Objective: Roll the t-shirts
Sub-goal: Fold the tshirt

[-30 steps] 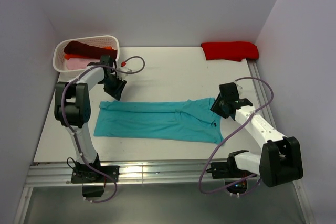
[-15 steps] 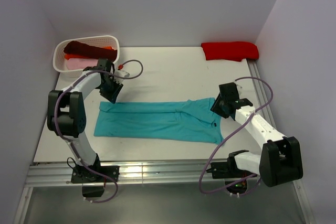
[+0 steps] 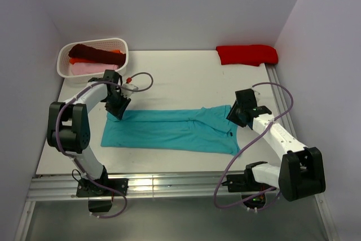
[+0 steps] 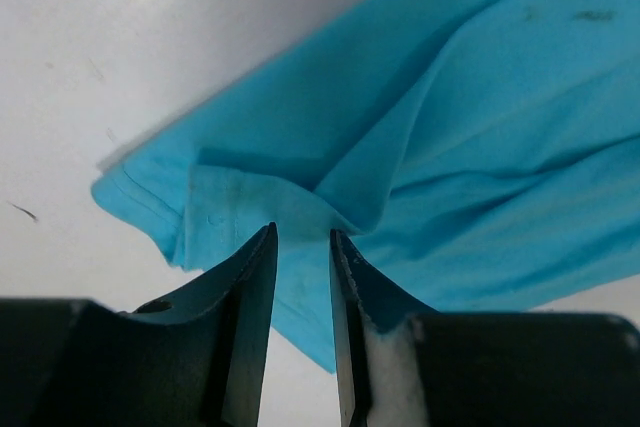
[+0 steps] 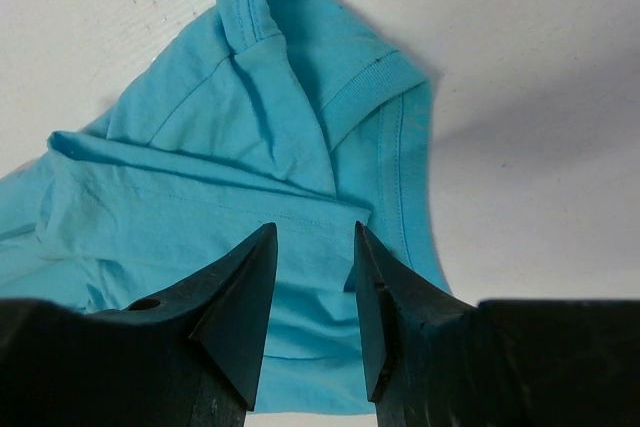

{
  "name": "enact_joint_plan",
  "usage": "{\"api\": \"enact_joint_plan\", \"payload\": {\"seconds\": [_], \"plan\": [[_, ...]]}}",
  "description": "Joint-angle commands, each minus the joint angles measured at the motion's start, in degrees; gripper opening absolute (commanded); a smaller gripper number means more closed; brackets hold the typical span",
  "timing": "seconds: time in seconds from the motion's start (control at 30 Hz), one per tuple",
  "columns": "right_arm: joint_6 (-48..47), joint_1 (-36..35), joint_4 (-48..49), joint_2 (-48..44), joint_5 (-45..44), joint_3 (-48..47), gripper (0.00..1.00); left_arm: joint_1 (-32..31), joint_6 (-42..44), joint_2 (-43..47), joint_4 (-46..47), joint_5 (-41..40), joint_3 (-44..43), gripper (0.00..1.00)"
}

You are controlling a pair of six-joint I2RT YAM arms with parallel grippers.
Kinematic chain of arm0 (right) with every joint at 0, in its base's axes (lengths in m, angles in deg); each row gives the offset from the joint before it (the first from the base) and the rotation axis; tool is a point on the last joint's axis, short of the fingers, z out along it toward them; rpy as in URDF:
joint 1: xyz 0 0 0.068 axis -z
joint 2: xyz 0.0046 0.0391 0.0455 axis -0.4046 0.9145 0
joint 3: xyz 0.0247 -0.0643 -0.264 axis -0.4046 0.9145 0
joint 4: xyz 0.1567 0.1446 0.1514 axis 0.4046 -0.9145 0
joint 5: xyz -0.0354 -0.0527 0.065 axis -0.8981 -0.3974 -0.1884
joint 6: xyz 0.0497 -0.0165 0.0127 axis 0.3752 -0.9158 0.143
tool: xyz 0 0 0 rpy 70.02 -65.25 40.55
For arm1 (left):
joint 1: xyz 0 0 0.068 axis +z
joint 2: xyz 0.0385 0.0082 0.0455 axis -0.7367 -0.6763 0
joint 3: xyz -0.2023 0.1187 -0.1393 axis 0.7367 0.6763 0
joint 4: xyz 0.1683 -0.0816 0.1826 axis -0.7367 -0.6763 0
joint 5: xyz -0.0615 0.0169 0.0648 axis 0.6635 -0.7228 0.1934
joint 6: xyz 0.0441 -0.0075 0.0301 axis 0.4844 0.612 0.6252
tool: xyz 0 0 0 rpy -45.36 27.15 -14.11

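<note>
Since the roll must run along its length, what counts is how the teal t-shirt (image 3: 169,131) lies: one long flat strip, its long axis running straight from one gripper to the other, with each arm at its own end.

The left gripper (image 4: 302,235) hovers over the strip's far corner on its side, jaws parted by a narrow slot. A small folded flap of hem sits just ahead of the tips, and nothing is visibly clamped. The right gripper (image 5: 315,232) stands over the opposite end, jaws a little wider apart. The sleeve and ribbed edge fan out ahead of it, and a seam crosses under the gap; it too shows nothing pinched. Neither arm is nearer, so I judge that either end could start the roll.

Farther off, beyond the left gripper, one white basket (image 3: 125,55) holds three shirts: maroon (image 3: 90,53), orange (image 3: 115,52) and pink (image 3: 84,68). Beyond the right gripper, well apart, lies one red shirt (image 3: 247,55). That makes five shirts.
</note>
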Motion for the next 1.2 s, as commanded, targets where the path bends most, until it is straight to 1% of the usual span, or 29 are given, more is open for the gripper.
{"api": "enact_joint_plan", "payload": {"seconds": [0.0, 0.17, 0.27, 0.33, 0.37, 0.43, 0.47, 0.57, 0.63, 0.77, 0.93, 1.17], "plan": [[-1.2, 0.3, 0.4, -1.5, -1.6, -0.7, 0.44, -0.1, 0.9, 4.5, -1.6, -1.5, 1.6, 0.33], [-1.4, 0.3, 0.5, -1.7, -1.7, -0.2, 0.44, -0.1, 0.8, 8.0, -1.2, -3.2, 5.0, 0.33], [-1.4, 0.3, 1.0, -1.5, -1.5, 0.1, 0.44, -0.1, 0.3, 10.1, -1.6, -3.5, 4.6, 0.33], [-1.5, 0.3, 1.6, -1.4, -1.4, 0.4, 0.44, -0.1, -0.5, 10.9, -0.8, -3.9, 3.2, 0.36], [-1.4, 0.3, 1.8, -1.1, -1.3, 0.2, 0.44, -0.1, -1.9, 11.2, -0.4, -3.8, 1.1, 0.40], [-1.5, 0.3, 2.1, -0.4, -1.0, 0.0, 0.44, -0.1, -2.7, 10.1, 0.2, -3.6, -1.3, 0.42], [-1.5, 0.3, 2.2, -0.1, -1.0, -0.4, 0.44, -0.1, -3.7, 7.6, -0.1, -3.3, -4.3, 0.43], [-1.6, 0.3, 2.2, 0.6, -0.8, -0.9, 0.44, -0.1, -4.9, 1.4, -0.6, -3.9, -8.5, 0.42], [-1.8, 0.3, 2.2, 0.7, -0.8, -1.2, 0.44, -0.1, -5.0, -2.4, -0.6, -4.0, -9.4, 0.42], [-1.9, 0.3, 1.9, 0.7, -1.1, -1.7, 0.44, -0.1, -5.5, -6.1, 0.6, -6.0, -10.1, 0.42], [-2.4, 0.3, 1.6, 0.7, -1.3, -2.1, 0.44, -0.1, -5.4, -7.2, 1.5, -6.4, -9.2, 0.42], [-2.4, 0.3, 1.3, 0.4, -1.4, -1.8, 0.44, 0.0, -4.8, -5.9, 1.3, -6.7, -7.2, 0.41]]}}
